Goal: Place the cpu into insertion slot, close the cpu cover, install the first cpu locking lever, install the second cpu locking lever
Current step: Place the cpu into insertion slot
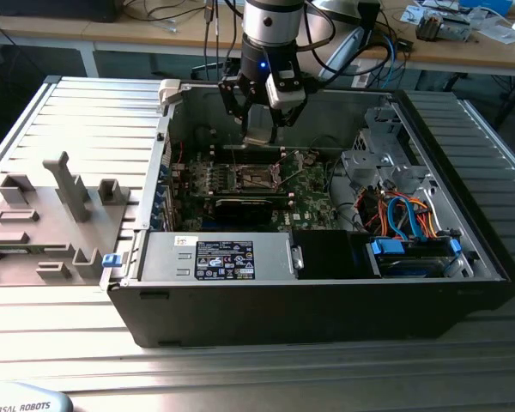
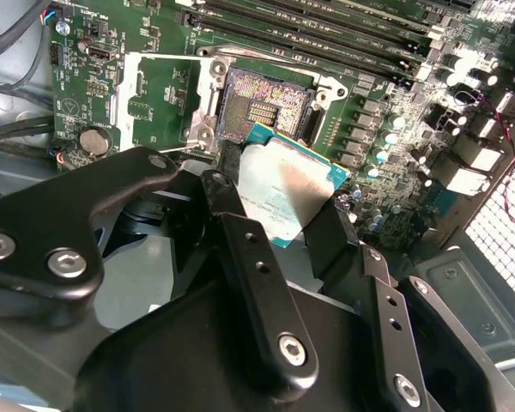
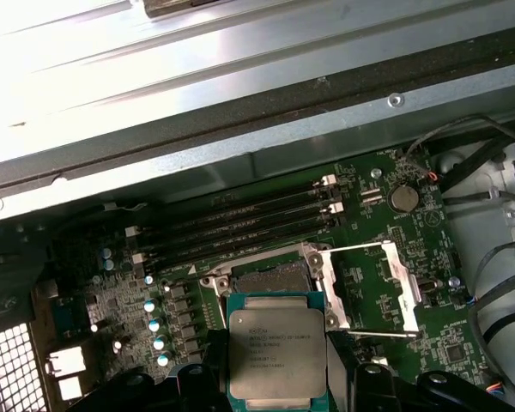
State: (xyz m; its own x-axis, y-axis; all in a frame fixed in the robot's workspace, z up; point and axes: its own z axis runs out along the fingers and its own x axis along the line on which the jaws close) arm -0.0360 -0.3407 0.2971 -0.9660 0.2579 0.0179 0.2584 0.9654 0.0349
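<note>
gripper: black two-finger claw (image 1: 262, 136) in the upper middle of the exterior view, hanging over the open computer case (image 1: 326, 300). Its fingers (image 2: 245, 249) are pinched on two opposite edges of the cpu.
cpu: (image 3: 277, 356) held flat with the metal lid up, above the board and near the insertion slot, not seated in it.
how it'll handle: looks light and totally stiff, but probably touchy. The smooth lid seems slippery, and the contact side likely hates knocks or a crooked drop.
where to grab: by the thin green edges, like the claw has it. The lid and underside stay free that way.
cpu look: flat square, brushed silvery-grey top with a teal-green border around it.
insertion slot: (image 2: 262, 107) square socket near the middle of the case in the exterior view. It has a dark centre packed with tiny contacts and a silver rim, and looks easy to damage.
cpu cover: (image 3: 405, 283) thin silver frame with a cut-out window, flipped open and lying beside the slot.
around it: green motherboard (image 2: 386, 129), long dark memory slots (image 3: 240, 227), a coin battery (image 3: 403, 199).
</note>
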